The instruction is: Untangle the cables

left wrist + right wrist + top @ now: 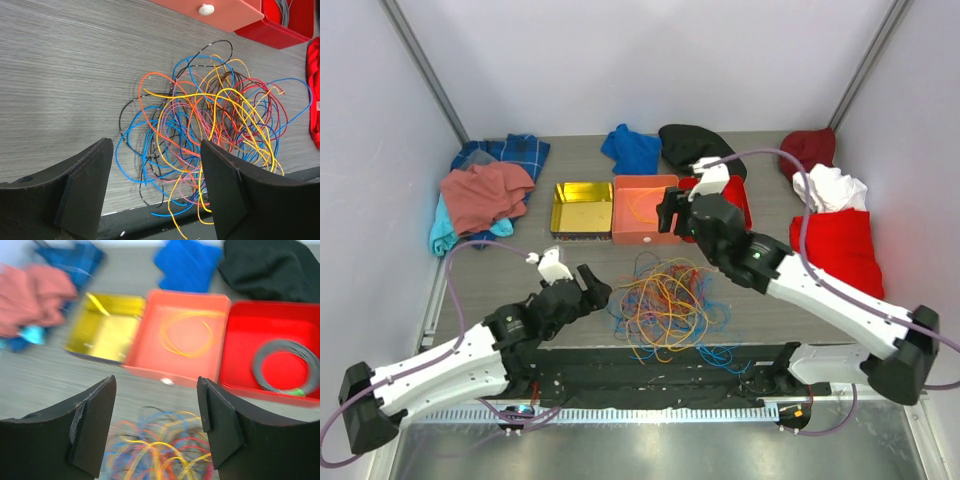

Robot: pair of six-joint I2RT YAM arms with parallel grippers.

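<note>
Okay, left gripper (597, 287) sits low over the grey wood-grain bench (590, 250), fingers apart with nothing between them. Cables (665, 303) lie just to its right, straight ahead of its jaws in the wrist view. They form a loose, roughly round tangle of thin glossy wires in orange, yellow, blue, red and black, with no clear long axis and springy loops splaying out. Right gripper (669, 212) is beyond the pile, up by the orange tray (635, 237), fingers also apart and empty. One yellow strand (187, 334) is coiled in that tray; a grey coil (286, 366) is in the red tray (250, 325). Left arm looks nearer, so it is the likely picker.
</note>
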